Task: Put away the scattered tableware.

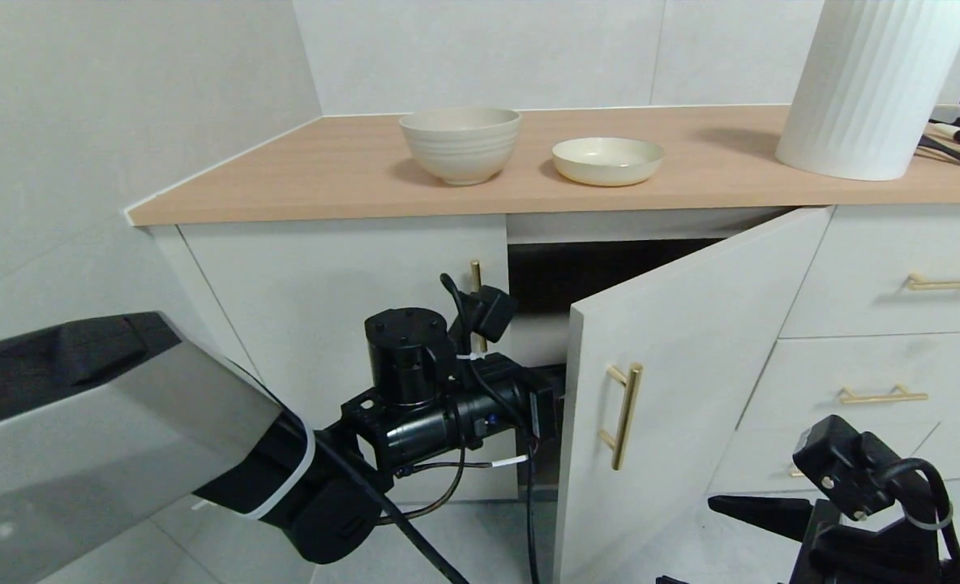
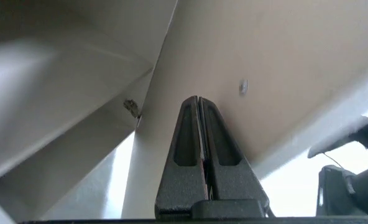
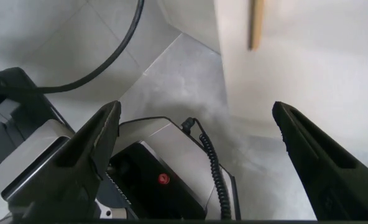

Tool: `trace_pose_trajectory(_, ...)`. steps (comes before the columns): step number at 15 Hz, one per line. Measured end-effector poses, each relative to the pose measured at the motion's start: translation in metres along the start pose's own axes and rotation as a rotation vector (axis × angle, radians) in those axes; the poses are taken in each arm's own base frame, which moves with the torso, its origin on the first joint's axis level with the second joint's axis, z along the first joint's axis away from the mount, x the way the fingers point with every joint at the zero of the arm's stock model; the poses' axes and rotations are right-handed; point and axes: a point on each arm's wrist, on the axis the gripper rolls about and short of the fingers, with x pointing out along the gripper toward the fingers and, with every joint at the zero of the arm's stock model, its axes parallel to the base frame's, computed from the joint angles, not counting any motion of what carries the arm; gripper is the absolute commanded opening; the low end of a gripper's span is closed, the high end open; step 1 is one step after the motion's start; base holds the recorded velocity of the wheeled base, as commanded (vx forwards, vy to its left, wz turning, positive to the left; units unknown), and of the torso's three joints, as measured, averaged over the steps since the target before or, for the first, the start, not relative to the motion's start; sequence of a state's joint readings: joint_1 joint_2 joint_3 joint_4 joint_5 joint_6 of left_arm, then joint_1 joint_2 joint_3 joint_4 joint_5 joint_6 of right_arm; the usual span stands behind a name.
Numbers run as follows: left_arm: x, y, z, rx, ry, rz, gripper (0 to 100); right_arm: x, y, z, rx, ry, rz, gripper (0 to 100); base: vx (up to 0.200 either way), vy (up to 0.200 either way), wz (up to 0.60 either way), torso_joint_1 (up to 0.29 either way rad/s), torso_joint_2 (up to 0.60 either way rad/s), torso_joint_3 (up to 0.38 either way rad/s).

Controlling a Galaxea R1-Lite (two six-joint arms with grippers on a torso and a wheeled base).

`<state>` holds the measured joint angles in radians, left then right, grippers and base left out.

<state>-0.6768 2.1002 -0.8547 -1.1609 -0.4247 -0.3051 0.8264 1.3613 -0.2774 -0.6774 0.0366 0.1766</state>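
Head view: bowl [image 1: 460,144], dish [image 1: 607,159] on counter [image 1: 326,174], well above clenched left end effector [image 2: 197,106]; right end effector [image 3: 196,113] spread.

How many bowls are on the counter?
2. A deep bowl sits toward the left end of the counter; a shallow bowl stands just right of it, not touching. The tall white vase at the right could hide another.

On the counter [image 1: 326,174], the bowl [image 1: 460,144] sits left of the dish [image 1: 607,160], the vase [image 1: 873,85] far right. Below, the open door [image 1: 675,365] has drawers [image 1: 853,308] to its right.
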Motion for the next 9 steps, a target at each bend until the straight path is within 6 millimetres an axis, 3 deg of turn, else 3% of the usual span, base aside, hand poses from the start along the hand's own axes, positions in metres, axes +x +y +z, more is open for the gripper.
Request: trace_pose_trajectory(9,0.012,0.005,-0.001,0.006,-0.021,0.022,0,0.000,0.000,0.000,-0.004,0.000,0.000,100,0.000,0.000,0.00,0.000,0.00,0.000)
